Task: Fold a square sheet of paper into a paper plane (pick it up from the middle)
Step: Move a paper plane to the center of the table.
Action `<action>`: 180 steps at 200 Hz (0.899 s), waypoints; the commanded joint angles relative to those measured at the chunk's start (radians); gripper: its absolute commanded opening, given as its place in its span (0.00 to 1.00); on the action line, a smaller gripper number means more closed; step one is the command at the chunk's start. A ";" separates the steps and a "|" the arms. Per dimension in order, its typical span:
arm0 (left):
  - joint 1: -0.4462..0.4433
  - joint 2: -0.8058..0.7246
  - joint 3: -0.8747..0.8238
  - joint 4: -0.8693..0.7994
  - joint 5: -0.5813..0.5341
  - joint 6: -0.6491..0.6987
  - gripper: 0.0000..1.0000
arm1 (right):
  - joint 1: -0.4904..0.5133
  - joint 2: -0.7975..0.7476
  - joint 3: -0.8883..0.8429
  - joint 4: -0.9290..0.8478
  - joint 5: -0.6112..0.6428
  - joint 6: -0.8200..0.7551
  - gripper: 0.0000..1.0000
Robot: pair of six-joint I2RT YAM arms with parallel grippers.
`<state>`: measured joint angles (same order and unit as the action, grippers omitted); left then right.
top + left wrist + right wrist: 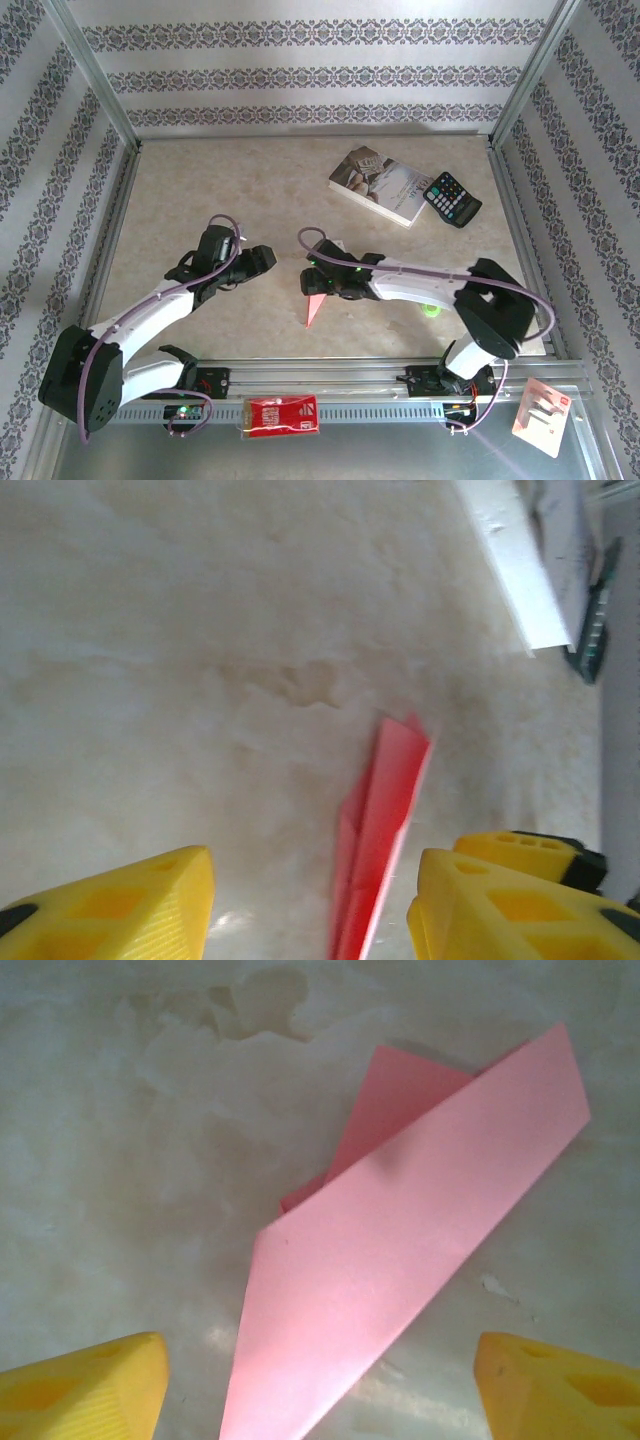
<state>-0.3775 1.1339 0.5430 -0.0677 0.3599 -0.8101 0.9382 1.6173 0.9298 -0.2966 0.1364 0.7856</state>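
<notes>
Right gripper (320,1388) jaws wide apart, straddling paper plane (400,1250) flat on table (100,1110), probably to press a crease; left gripper (308,905) likewise apart, empty.

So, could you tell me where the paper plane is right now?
The paper plane lies on the table near the middle of the top view, partly under the right end effector, with the left end effector to its left.

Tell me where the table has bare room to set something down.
Free: far-left beige table, between the left wall and the paperback book. Crowded: far right, with that book and a black calculator; the centre, where left claw and right claw hover by the folded pink-red paper.
</notes>
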 commanded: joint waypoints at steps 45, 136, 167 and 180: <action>0.012 0.019 0.005 -0.050 0.018 0.070 0.60 | 0.036 0.187 0.180 -0.220 0.259 0.032 0.83; 0.012 0.061 -0.002 -0.029 0.050 0.061 0.60 | 0.025 0.061 0.084 -0.186 0.254 0.069 0.41; 0.008 0.079 -0.007 0.009 0.098 0.036 0.60 | -0.008 0.017 0.022 -0.150 0.214 0.080 0.22; -0.008 0.087 -0.021 0.064 0.134 0.006 0.60 | -0.023 -0.020 -0.019 -0.128 0.198 0.080 0.15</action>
<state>-0.3775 1.2079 0.5419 -0.0895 0.4229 -0.7673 0.9428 1.6634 0.9730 -0.4534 0.3584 0.8501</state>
